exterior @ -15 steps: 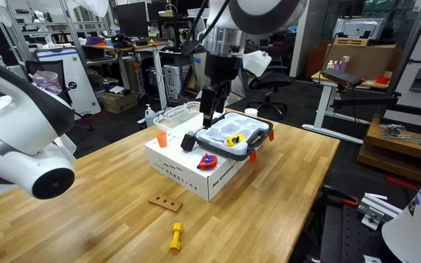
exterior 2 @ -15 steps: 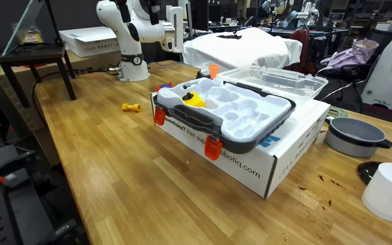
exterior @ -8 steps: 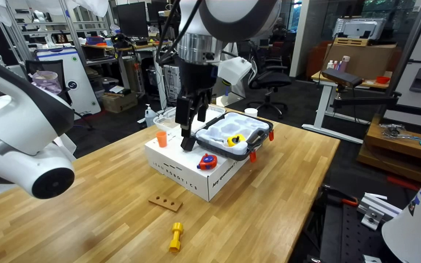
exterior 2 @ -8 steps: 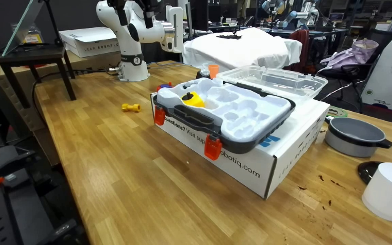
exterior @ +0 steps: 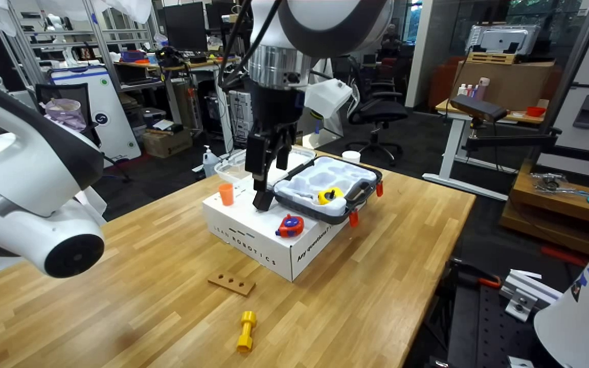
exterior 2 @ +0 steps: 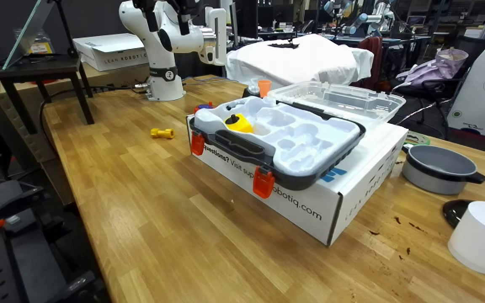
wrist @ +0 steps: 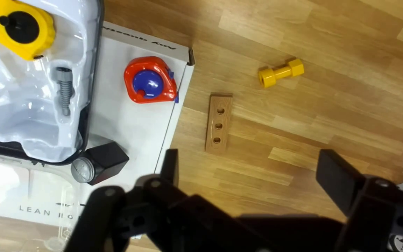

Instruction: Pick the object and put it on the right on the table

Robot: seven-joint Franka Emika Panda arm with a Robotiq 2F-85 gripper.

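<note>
The object, a small yellow peg-like piece with thicker ends, lies flat on the wooden table (exterior: 136,296). It shows in both exterior views (exterior: 246,331) (exterior 2: 162,133) and at the upper right in the wrist view (wrist: 281,72). My gripper (exterior: 272,174) is open and empty, pointing down. In an exterior view it overlaps the white box and is well away from the object. In the wrist view the fingers (wrist: 252,171) are wide apart over bare wood, with the object beyond them. In an exterior view only the fingers (exterior 2: 168,23) show at the top edge.
A white box (exterior: 253,248) carries an open case (exterior 2: 242,145), a red tape measure (wrist: 149,82), a black gauge (wrist: 107,162) and an orange cup (exterior: 226,194). A holed wooden strip (exterior: 231,284) lies near the object. Another white arm (exterior: 23,189) hangs over the table.
Between one second and half a second ago, my open gripper moved left and lower in an exterior view. Since then it has stayed still. The object has not moved.
</note>
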